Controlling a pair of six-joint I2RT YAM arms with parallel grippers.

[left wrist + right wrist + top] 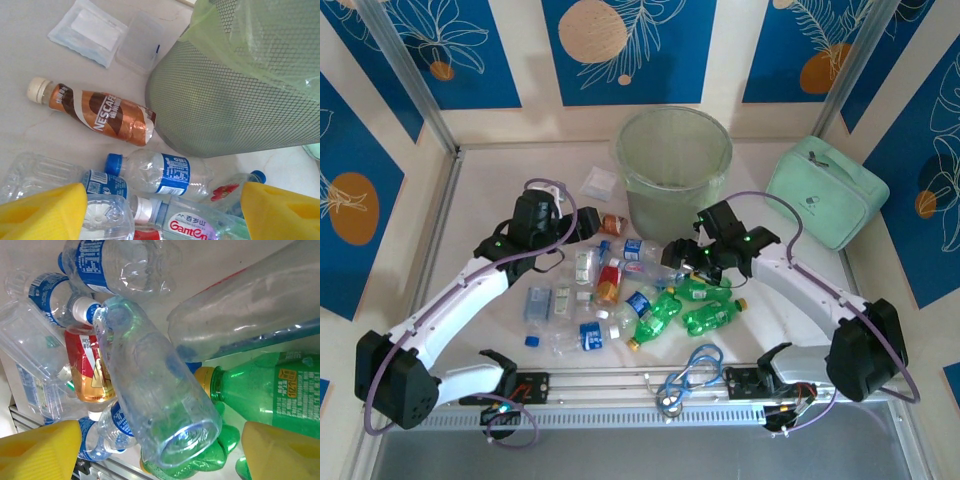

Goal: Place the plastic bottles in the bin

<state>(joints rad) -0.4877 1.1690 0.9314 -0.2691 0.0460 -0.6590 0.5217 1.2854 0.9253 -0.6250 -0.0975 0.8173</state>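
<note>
The plastic bottles (620, 290) lie in a loose heap on the table in front of the bin (675, 170), a tall pale green bucket. My left gripper (584, 228) hangs open over the heap's far left; its yellow fingers (42, 212) straddle a Ganten bottle (200, 222), with a blue-labelled clear bottle (160, 172) and a brown Nescafe bottle (95, 112) beyond, beside the bin (240, 90). My right gripper (680, 255) is open at the heap's right. A clear bottle (155, 400) lies between its fingers (280, 450) with gaps on both sides. Green bottles (270, 390) lie beneath.
A mint-green soft case (825, 190) sits right of the bin. A flat clear bag (600, 182) and a small clear box (140, 42) lie left of it. A coiled blue cable (690, 375) rests on the rail (600, 385) at the near edge.
</note>
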